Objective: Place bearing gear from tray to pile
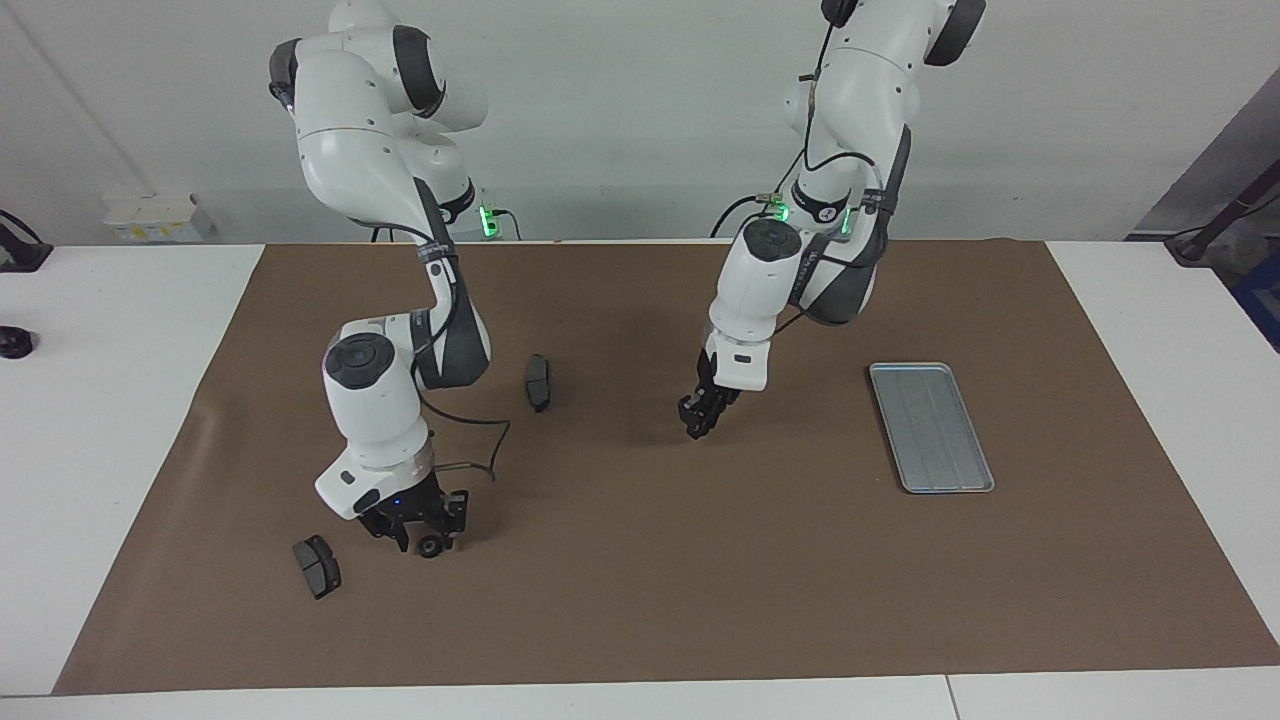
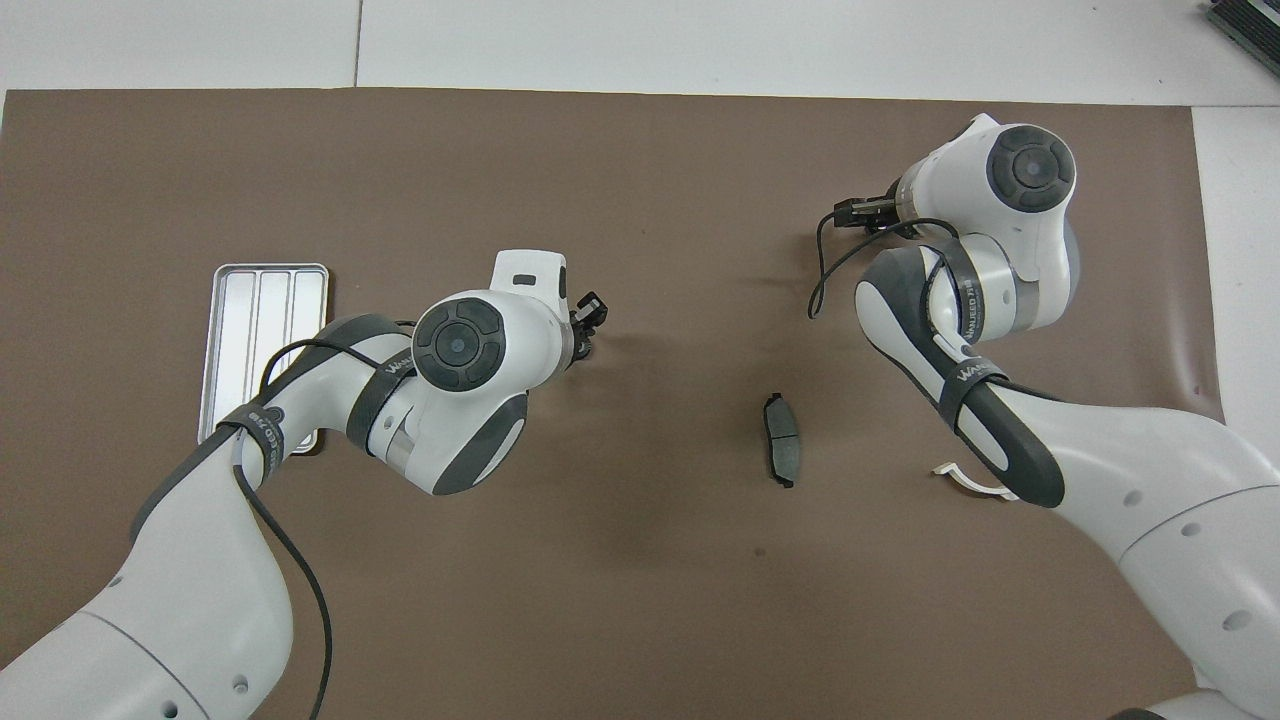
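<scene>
Two end effectors: right (image 1: 428, 541) spread over bearing gear (image 1: 431, 546); left (image 1: 697, 420) above mat, state unclear.

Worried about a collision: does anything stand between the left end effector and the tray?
Nothing visible does. The left end effector is over the mat at mid-table; only bare mat lies between it and the tray, toward the left arm's end.

A brown mat (image 1: 640, 600) covers the table, bearing the tray (image 1: 930, 425) and two brake pads (image 1: 538, 381).
</scene>
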You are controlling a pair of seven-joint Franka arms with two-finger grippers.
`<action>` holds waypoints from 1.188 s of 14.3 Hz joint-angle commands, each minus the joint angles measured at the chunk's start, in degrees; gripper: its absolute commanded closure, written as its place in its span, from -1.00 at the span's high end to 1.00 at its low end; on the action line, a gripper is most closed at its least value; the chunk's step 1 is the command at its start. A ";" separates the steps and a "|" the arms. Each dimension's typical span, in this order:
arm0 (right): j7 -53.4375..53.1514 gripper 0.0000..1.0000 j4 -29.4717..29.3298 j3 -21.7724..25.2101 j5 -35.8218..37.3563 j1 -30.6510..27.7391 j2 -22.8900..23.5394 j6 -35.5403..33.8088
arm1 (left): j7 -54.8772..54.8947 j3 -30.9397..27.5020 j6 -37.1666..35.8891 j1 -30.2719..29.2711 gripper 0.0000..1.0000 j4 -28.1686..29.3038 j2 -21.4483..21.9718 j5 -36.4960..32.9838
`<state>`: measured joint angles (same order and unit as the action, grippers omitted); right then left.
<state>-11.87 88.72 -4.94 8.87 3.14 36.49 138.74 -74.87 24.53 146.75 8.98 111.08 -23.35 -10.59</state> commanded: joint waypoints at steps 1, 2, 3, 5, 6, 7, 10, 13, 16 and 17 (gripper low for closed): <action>-3.32 0.90 0.14 -0.43 0.18 1.51 0.07 0.83 | -1.24 -0.27 -5.31 -0.01 1.00 -2.52 1.63 -1.63; -4.72 0.89 0.05 -0.43 0.18 2.65 -0.10 0.83 | -0.63 -0.27 -7.25 -0.54 1.00 -2.53 3.21 -1.63; -6.39 0.89 0.14 -0.43 0.18 3.79 -0.19 0.66 | 0.68 -0.27 -9.18 -1.59 1.00 -2.27 5.74 -1.54; -9.73 0.88 0.23 -0.43 0.27 6.42 -0.19 0.48 | 7.25 -1.14 -15.06 -3.35 1.00 -2.27 9.88 -1.37; -12.01 0.87 0.23 -0.43 0.27 8.53 -0.19 0.57 | 11.72 -2.72 -17.18 -4.05 1.00 -2.27 11.55 -0.93; -14.47 0.87 0.31 -0.43 0.27 10.73 -0.19 0.57 | 15.08 -4.30 -18.51 -4.15 1.00 -2.27 13.14 -0.49; -17.91 0.77 1.10 -0.43 0.27 16.71 -0.63 0.48 | 26.40 -8.96 -22.11 -4.15 1.00 -2.36 16.13 1.43; -20.37 0.64 1.02 -0.43 0.27 21.45 -0.90 -0.05 | 44.22 -15.72 -26.24 -3.97 1.00 -2.44 19.29 7.58; -23.01 0.53 1.02 -0.25 0.88 25.76 -0.81 -0.57 | 65.05 -23.28 -32.73 -3.62 1.00 -2.53 22.98 11.11; -23.89 0.50 1.02 -0.25 1.06 26.91 -0.81 -0.84 | 71.38 -25.30 -35.28 -3.62 1.00 -2.88 23.95 11.20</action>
<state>-33.55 88.80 -5.38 8.87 28.65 36.49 138.49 -13.66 2.31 115.99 4.79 107.44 -2.72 -0.69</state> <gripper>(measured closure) 0.207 0.000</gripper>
